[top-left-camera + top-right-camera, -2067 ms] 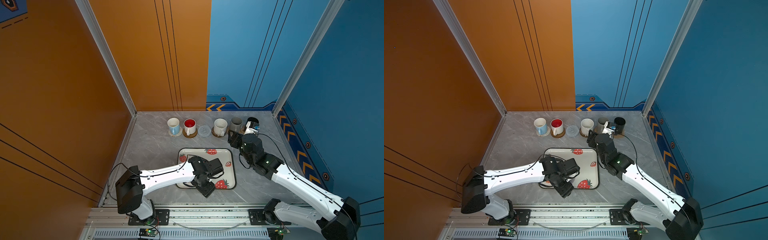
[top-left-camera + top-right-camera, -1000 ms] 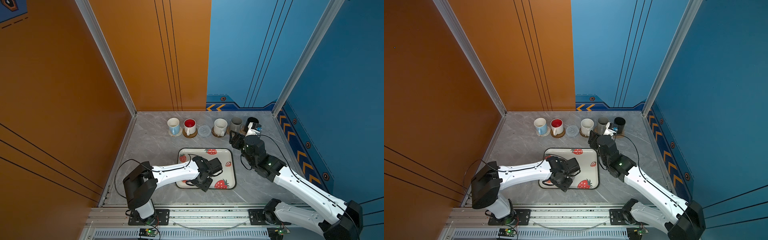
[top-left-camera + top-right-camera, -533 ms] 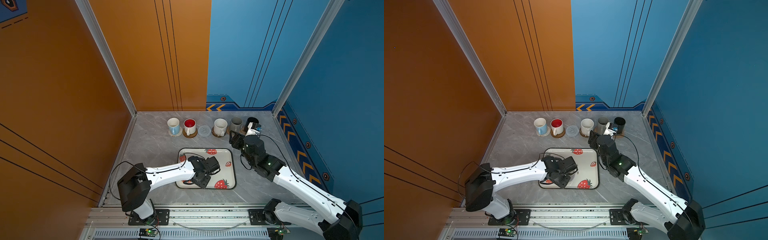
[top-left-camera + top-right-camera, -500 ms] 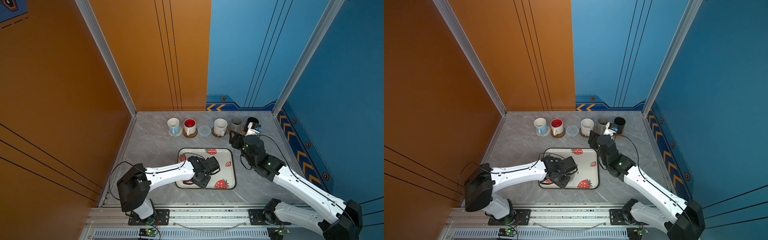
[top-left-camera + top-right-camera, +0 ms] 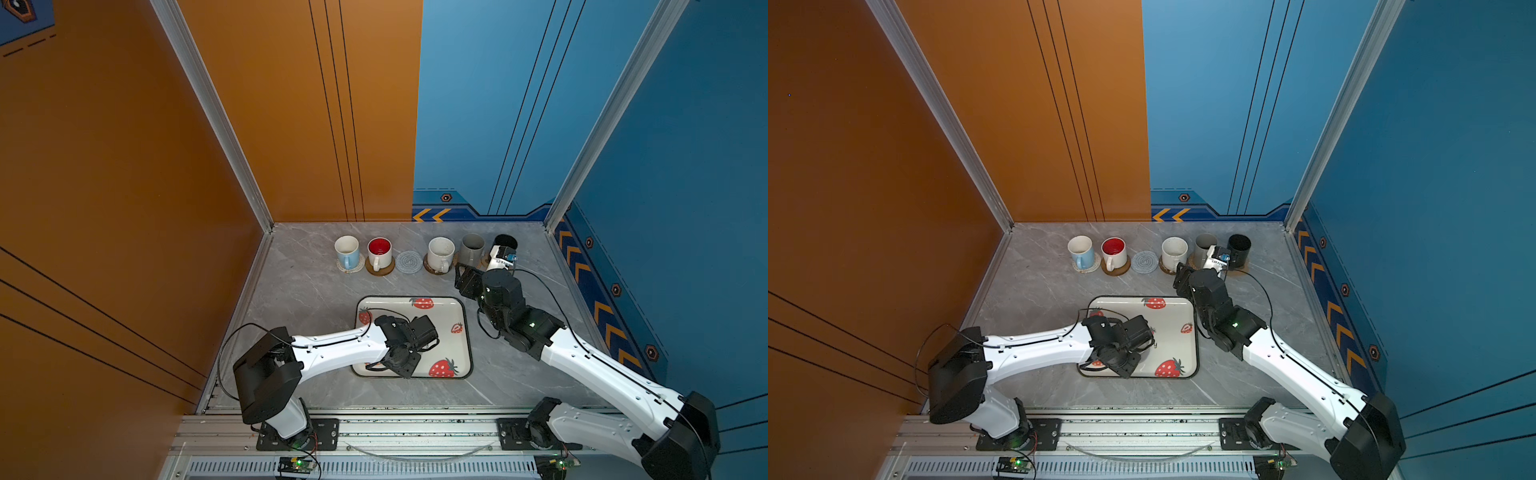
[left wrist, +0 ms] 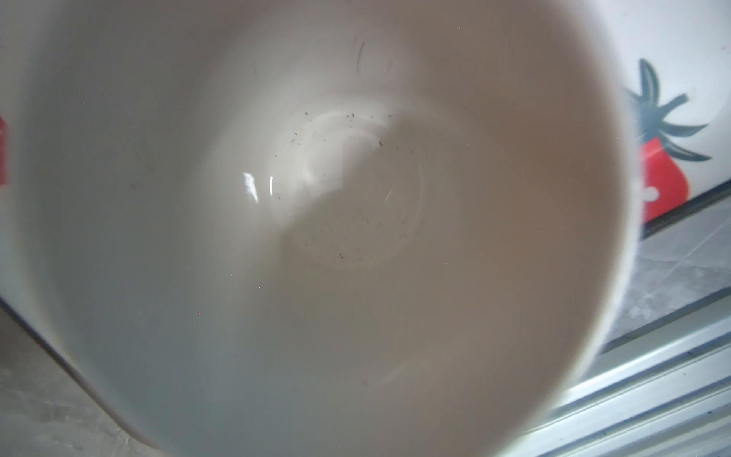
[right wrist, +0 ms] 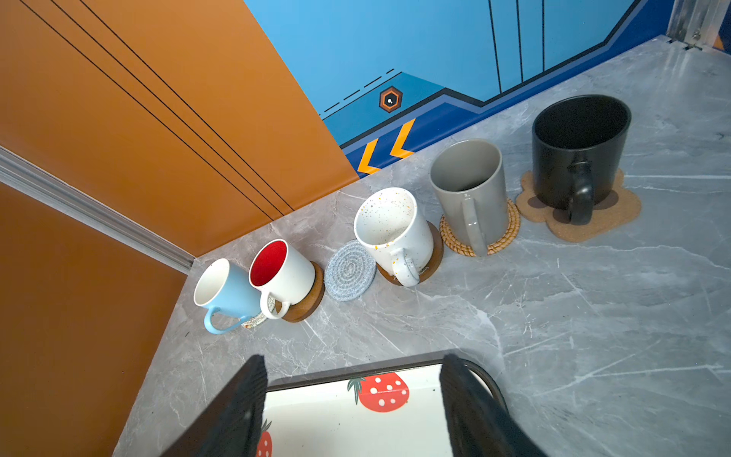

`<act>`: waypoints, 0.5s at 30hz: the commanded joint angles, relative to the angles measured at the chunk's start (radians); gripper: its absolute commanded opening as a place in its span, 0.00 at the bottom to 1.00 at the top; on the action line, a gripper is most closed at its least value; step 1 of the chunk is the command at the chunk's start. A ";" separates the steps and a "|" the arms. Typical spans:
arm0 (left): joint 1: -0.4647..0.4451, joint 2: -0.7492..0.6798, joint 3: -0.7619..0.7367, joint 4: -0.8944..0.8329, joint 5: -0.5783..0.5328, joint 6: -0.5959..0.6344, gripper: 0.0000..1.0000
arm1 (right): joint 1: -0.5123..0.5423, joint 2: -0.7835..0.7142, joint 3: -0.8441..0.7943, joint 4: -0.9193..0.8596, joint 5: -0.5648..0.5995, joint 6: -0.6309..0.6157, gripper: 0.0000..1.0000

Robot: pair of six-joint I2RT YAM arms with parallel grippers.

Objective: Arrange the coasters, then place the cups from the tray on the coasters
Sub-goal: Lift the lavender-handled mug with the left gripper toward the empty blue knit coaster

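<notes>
Worktop (image 7: 593,316): grey marble-look, smooth. Grey coaster (image 7: 350,271): woven cord. Tan coaster (image 7: 510,227): rattan. Paw coaster (image 7: 617,213): cork-like, rough. Black mug (image 7: 577,158): matt.

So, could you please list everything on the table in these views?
Mugs: five, back row on coasters: light blue mug, red-inside mug, speckled mug, grey mug, black mug.
Coasters: six; brown, tan, beige under mugs; grey woven coaster bare between red-inside and speckled mugs.
Tray: one, cream with red strawberries, centre.
Cup: one, pale inside, on the tray.
Table: one, grey marble.
Left gripper: one, black, over that cup; jaws hidden.
Right gripper: one, black, open, empty, above the tray's far edge.
</notes>
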 commanded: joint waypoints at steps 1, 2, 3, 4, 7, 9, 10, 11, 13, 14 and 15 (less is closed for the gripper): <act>-0.003 0.006 -0.019 0.037 0.011 0.009 0.35 | 0.007 0.014 0.036 0.010 -0.011 0.018 0.68; -0.003 0.008 -0.021 0.040 0.011 0.009 0.35 | 0.007 0.016 0.038 0.010 -0.013 0.017 0.68; -0.002 0.007 -0.021 0.045 0.010 0.008 0.35 | 0.008 0.019 0.039 0.010 -0.014 0.016 0.68; -0.003 0.006 -0.021 0.050 0.011 0.008 0.34 | 0.009 0.023 0.041 0.010 -0.015 0.017 0.68; -0.003 0.008 -0.021 0.063 0.009 0.007 0.33 | 0.009 0.027 0.045 0.010 -0.017 0.015 0.68; -0.002 0.011 -0.048 0.071 0.011 0.005 0.31 | 0.011 0.029 0.044 0.010 -0.015 0.016 0.68; -0.002 0.012 -0.050 0.072 0.011 0.003 0.31 | 0.011 0.028 0.045 0.010 -0.015 0.015 0.68; -0.001 0.014 -0.051 0.076 0.013 0.003 0.31 | 0.011 0.029 0.045 0.010 -0.015 0.015 0.68; -0.002 0.018 -0.052 0.080 0.015 0.002 0.30 | 0.011 0.029 0.045 0.011 -0.015 0.015 0.68; -0.001 0.022 -0.053 0.081 0.015 0.003 0.30 | 0.011 0.029 0.047 0.012 -0.015 0.015 0.68; 0.000 0.025 -0.052 0.081 0.014 0.003 0.29 | 0.011 0.029 0.045 0.011 -0.015 0.015 0.68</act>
